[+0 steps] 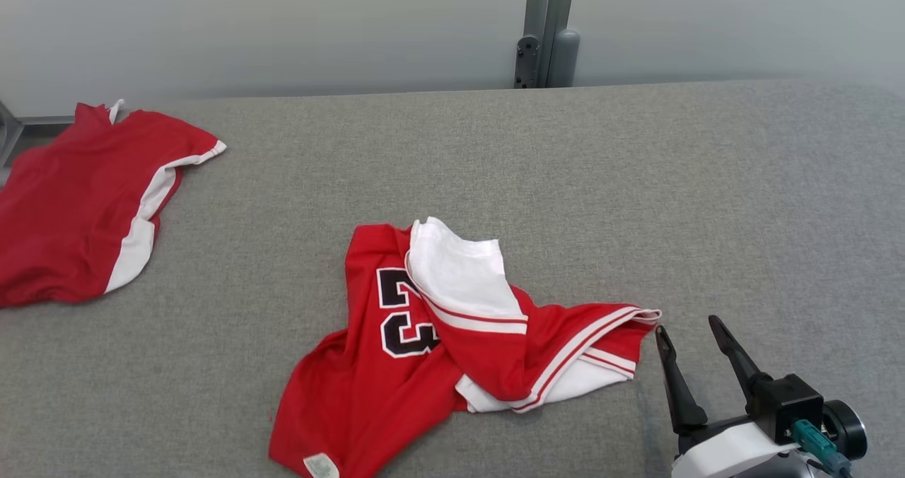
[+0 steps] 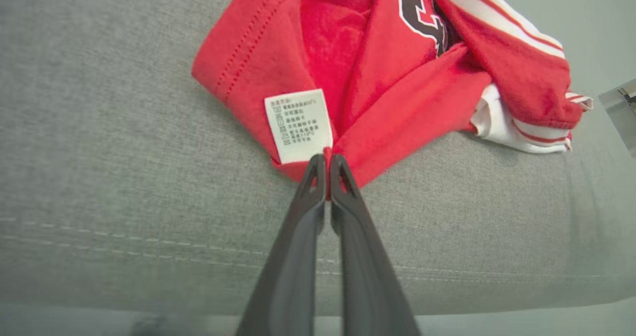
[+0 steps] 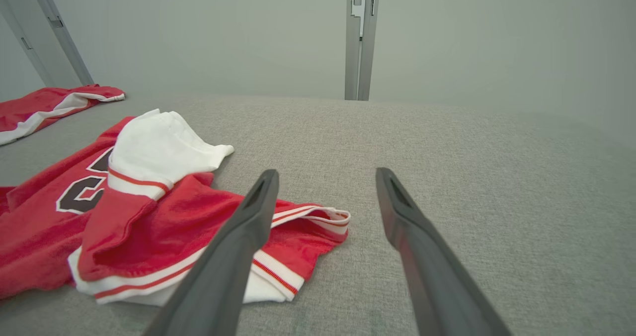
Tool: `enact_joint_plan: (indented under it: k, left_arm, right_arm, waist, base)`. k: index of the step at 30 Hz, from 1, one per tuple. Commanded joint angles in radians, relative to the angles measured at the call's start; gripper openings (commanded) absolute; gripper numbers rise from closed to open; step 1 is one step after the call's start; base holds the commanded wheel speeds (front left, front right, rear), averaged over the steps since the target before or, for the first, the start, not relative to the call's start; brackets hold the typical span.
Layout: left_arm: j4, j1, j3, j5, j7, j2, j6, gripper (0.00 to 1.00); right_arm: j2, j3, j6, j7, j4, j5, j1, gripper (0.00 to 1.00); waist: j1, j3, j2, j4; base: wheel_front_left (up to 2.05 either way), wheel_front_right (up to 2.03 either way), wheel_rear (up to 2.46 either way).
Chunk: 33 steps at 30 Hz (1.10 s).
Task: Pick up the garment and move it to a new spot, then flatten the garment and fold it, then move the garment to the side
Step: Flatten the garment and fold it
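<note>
left gripper [image 2: 324, 160] clamps the jersey [image 1: 357, 393] hem, right gripper [image 1: 686, 324] gapes empty beside it, second red garment [image 1: 71, 209] well apart.

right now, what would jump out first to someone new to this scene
A crumpled red jersey numbered 23 lies in the middle. The left gripper is pinched shut on its hem beside the white care label; the right gripper stands open by its striped edge. A second red garment lies far left.

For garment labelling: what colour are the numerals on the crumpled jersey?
Numerals black, outlined white, on the red jersey; clearest in head view.
</note>
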Motion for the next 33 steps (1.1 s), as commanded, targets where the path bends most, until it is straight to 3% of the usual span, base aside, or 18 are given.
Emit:
enact_joint_plan:
  k: [1,2,3,7,11,16,24,32,33]
  left_arm:
    - [0.010,0.034,-0.024,-0.023,0.038,0.005,-0.014,0.48]
    - [0.009,0.039,-0.033,-0.028,0.066,0.011,-0.016,0.92]
    - [0.006,0.043,-0.035,-0.042,0.093,0.018,-0.010,1.00]
    - [-0.063,0.030,0.002,-0.046,0.149,0.071,0.050,1.00]
    - [-0.231,-0.009,0.033,-0.007,0.184,0.132,0.116,1.00]
    - [-0.337,-0.147,0.020,0.035,0.275,0.158,0.145,1.00]
    - [-0.078,-0.428,-0.018,-0.014,0.413,0.030,0.107,1.00]
    - [0.146,-0.534,-0.015,-0.043,0.457,0.011,0.051,1.00]
    - [0.164,-0.546,-0.012,-0.048,0.451,0.009,0.041,0.69]
  right_arm:
    - [-0.002,-0.001,-0.001,-0.003,0.003,0.005,0.012,1.00]
    - [-0.001,-0.001,-0.001,-0.003,0.004,0.006,0.014,1.00]
    - [0.000,0.000,-0.001,-0.003,0.004,0.007,0.015,1.00]
    - [0.002,-0.002,-0.001,-0.003,0.004,0.009,0.017,1.00]
    - [0.004,-0.003,-0.001,-0.003,-0.004,0.006,0.006,1.00]
    - [0.006,0.009,-0.001,-0.003,-0.009,0.009,-0.025,1.00]
    - [0.009,0.017,-0.001,-0.003,-0.008,0.017,-0.073,1.00]
    - [0.010,0.020,-0.001,-0.003,-0.008,0.041,-0.094,1.00]
    - [0.010,0.021,-0.001,-0.003,-0.008,0.045,-0.098,1.00]
  waist:
    - [0.0000,-0.006,0.0000,-0.009]
    - [0.0000,-0.008,0.0000,-0.013]
    - [0.0000,-0.009,0.0000,-0.018]
    - [0.0000,-0.011,0.0000,-0.040]
    - [0.0000,-0.002,0.0000,-0.074]
    - [0.0000,0.035,0.0000,-0.127]
    - [0.0000,0.106,0.0000,-0.225]
    - [0.0000,0.141,0.0000,-0.294]
    - [0.0000,0.146,0.0000,-0.299]
  base:
    - [0.00,0.00,0.00]
    - [0.00,0.00,0.00]
    - [0.00,0.00,0.00]
    - [0.00,0.00,0.00]
    - [0.00,0.00,0.00]
    - [0.00,0.00,0.00]
    - [0.00,0.00,0.00]
    - [0.00,0.00,0.00]
    - [0.00,0.00,0.00]
